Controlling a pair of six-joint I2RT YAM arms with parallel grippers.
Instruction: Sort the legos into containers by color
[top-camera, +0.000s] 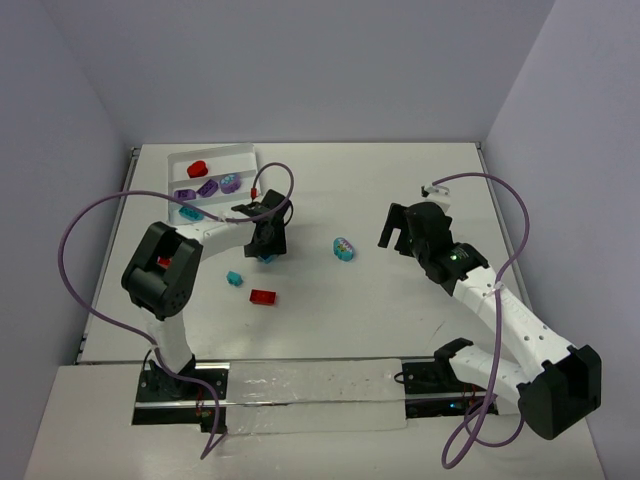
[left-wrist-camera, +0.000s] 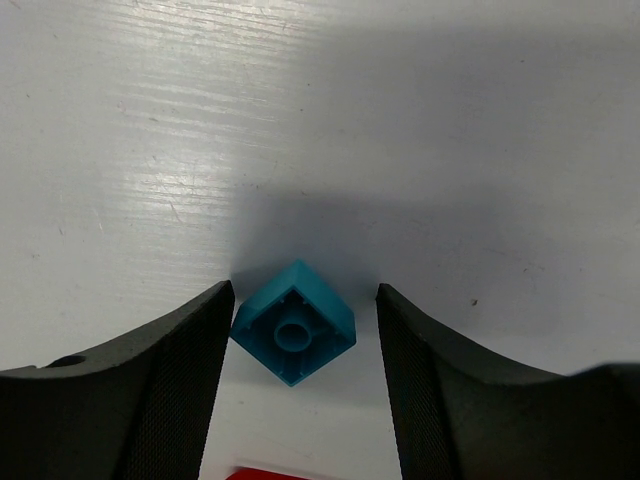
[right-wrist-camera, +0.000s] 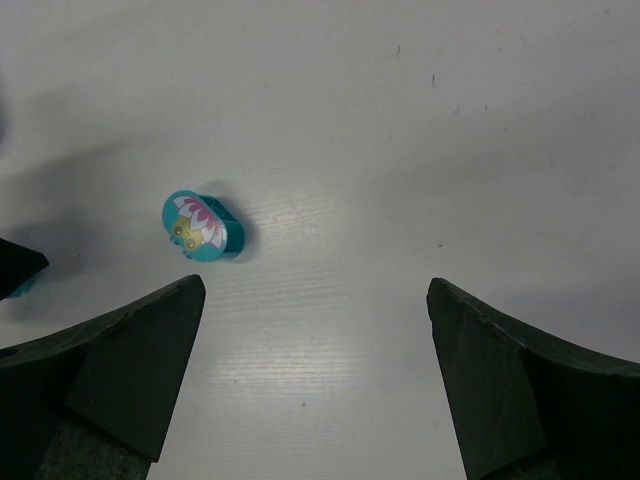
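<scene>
Left tool (top-camera: 267, 248): down at the bench (top-camera: 400, 330), just right of the tray; jaws stood apart astride the teal brick, clamping nothing.
Teal brick (left-wrist-camera: 293, 322): sat on the bench between the left tool's fingers (left-wrist-camera: 190, 360), turned cornerwise, with a round ring at the middle of its upper face. Its left corner was at that finger's edge, touching or nearly so; a clear gap lay on its right side.
Right tool (right-wrist-camera: 315, 290): jaws were wide apart over bare bench, holding nothing.
Round piece (right-wrist-camera: 203, 226): lay on the bench ahead of the right tool and off toward its left finger, outside the gap. It was teal with a flower print on top. From above it lay between the two tools.
Small teal brick (top-camera: 235, 278): loose on the bench, nearer the arm bases than the left tool.
Red brick (top-camera: 264, 296): loose, just beside the small teal brick.
Tray (top-camera: 245, 152): at the far-left of the bench. A red piece (top-camera: 197, 168) lay in the far section, three purple pieces (top-camera: 207, 187) in a row in the next, the rightmost partly teal, and a teal piece (top-camera: 190, 213) at the near end.
</scene>
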